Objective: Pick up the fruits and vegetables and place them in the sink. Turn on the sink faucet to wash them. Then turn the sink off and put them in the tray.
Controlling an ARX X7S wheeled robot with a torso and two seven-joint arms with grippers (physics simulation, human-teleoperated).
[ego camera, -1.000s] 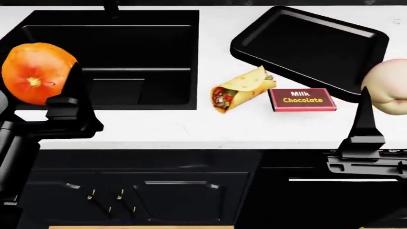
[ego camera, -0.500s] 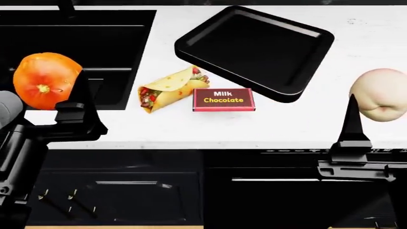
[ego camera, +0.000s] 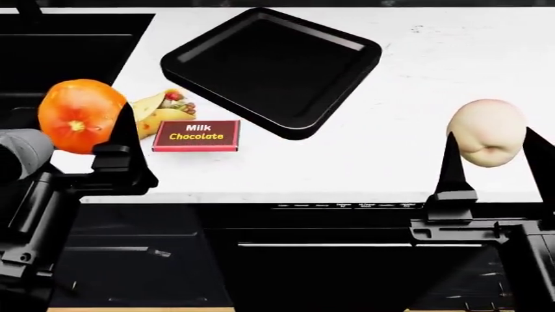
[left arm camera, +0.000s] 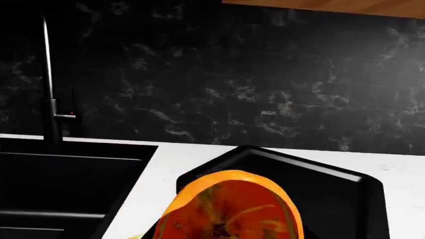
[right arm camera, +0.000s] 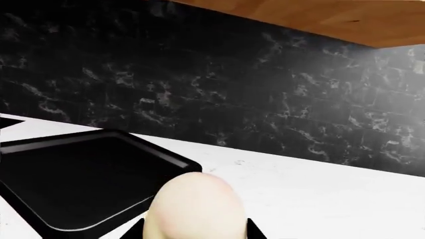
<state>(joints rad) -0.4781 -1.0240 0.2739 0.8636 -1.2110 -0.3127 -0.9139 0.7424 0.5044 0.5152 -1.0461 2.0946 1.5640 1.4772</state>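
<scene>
My left gripper (ego camera: 82,123) is shut on the orange-red tomato (ego camera: 80,116) and holds it above the counter's front edge, left of the tray. The tomato fills the near part of the left wrist view (left arm camera: 229,206). My right gripper (ego camera: 490,140) is shut on the pale cream peach (ego camera: 487,132) and holds it above the counter at the right. The peach shows in the right wrist view (right arm camera: 196,209). The glossy black tray (ego camera: 347,71) lies empty at the middle back; it also shows in both wrist views (left arm camera: 352,199) (right arm camera: 73,174). The sink (ego camera: 61,45) is at the far left. The faucet (left arm camera: 48,84) stands behind the sink.
A tortilla wrap (ego camera: 160,107) and a red Milk Chocolate bar (ego camera: 197,135) lie on the white counter (ego camera: 364,156) just left of the tray's near corner. Dark cabinet fronts run below the counter edge. A black marbled wall (right arm camera: 199,89) backs the counter.
The view has swung to the right: sink, tray, wrap and bar all slid left in the picture. Both grippers keep hold of their fruit.
</scene>
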